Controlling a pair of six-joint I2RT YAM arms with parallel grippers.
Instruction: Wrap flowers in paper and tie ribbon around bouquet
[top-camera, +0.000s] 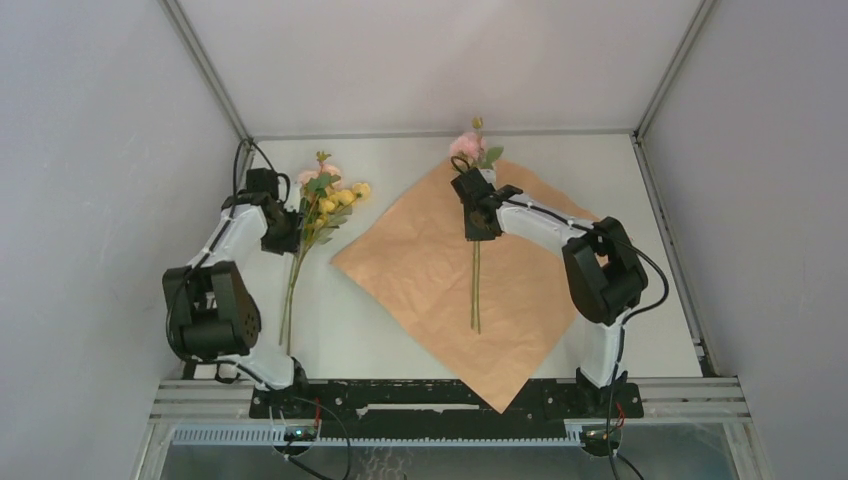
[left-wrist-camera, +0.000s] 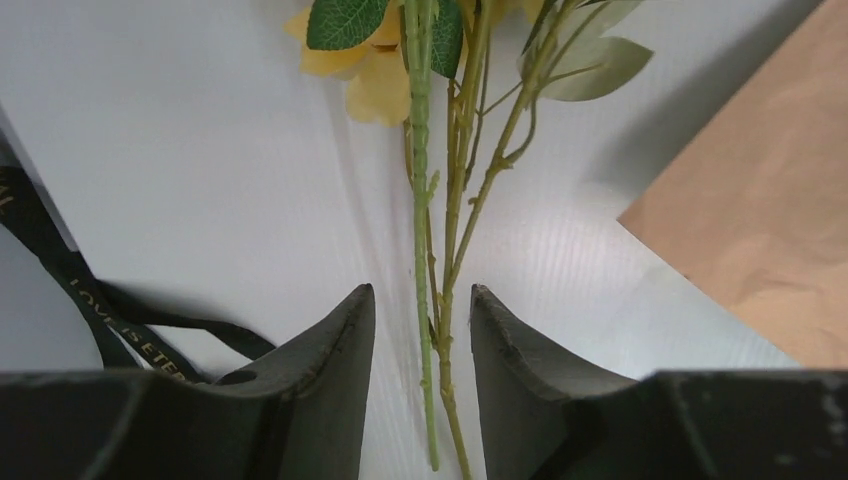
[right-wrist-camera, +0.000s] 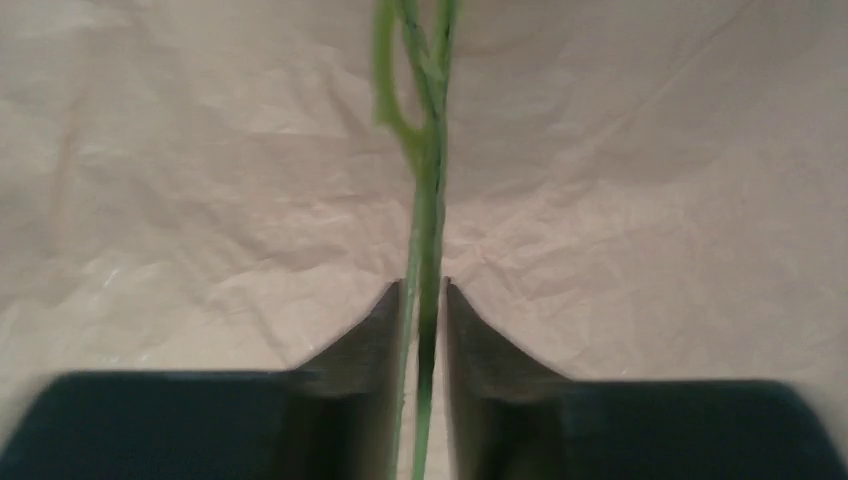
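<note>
Right gripper (right-wrist-camera: 422, 290) pinches the pink flower (top-camera: 466, 146) stem over the paper (top-camera: 400, 260), bloom at the sheet's 12 o'clock corner. Left gripper (left-wrist-camera: 422, 296) sits half-open astride the yellow flowers (top-camera: 340, 195) at the paper's 9 o'clock (no contact yet). Risk: the splayed stems mean closing may catch only one, or snag the ribbon (left-wrist-camera: 95, 305).

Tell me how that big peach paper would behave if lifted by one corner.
The paper looks thin and crinkled, so it would probably sag and fold rather than stay flat. It seems light; a push would likely slide or buckle it on the smooth table. Lifting it could shift the pink flower stem across it.
</note>
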